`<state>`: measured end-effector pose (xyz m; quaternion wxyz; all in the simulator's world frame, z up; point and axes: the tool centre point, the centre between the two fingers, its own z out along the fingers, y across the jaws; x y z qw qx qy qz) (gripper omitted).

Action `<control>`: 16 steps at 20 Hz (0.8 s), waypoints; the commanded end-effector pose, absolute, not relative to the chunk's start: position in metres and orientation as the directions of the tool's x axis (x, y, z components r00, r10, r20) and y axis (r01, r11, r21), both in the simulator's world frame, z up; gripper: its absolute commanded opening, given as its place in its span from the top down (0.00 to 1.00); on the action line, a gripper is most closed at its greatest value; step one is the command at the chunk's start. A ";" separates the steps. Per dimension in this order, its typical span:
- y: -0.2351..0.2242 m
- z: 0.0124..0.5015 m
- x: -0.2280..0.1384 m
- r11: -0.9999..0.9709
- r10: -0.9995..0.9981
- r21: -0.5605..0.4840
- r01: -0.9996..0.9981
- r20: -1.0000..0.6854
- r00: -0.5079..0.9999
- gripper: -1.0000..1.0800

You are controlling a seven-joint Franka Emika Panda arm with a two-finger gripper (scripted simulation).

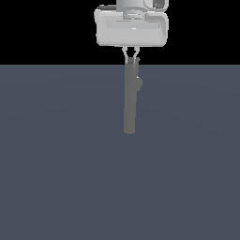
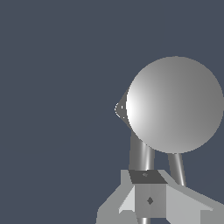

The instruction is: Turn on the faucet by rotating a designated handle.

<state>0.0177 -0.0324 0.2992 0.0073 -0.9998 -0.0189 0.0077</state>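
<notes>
While its jaws point straight down, the gripper [image 1: 131,60] hangs over the faucet [image 1: 130,101].

My exterior view faces the scene level, from some way off. My wrist view looks down, very close. Both share the faucet [image 1: 130,101] [image 2: 175,105] and gripper [image 1: 131,59] [image 2: 148,197].

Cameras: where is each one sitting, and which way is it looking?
Exterior view: sits off the arm, looking across the floor at the faucet; the gripper hangs at the column's top end.
Wrist view: rides on the arm's wrist, looking along the fingers at the faucet's rounded end; only the fingers and gripper parts show.
Both views share the faucet and the fingers. The thin handle is hard to pick out in either.
</notes>
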 end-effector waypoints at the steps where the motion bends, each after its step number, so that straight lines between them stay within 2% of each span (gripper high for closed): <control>1: -0.078 0.301 0.028 -1.000 -0.013 -0.001 -0.013 0.002 1.000 1.00; 4: -0.089 0.301 0.030 -1.000 -0.019 0.000 -0.019 0.000 1.000 1.00; 5: -0.048 0.299 0.021 -0.999 0.034 -0.018 0.034 -0.024 0.999 1.00; 16: -0.078 0.300 0.053 -1.000 0.004 -0.008 0.004 -0.011 1.000 1.00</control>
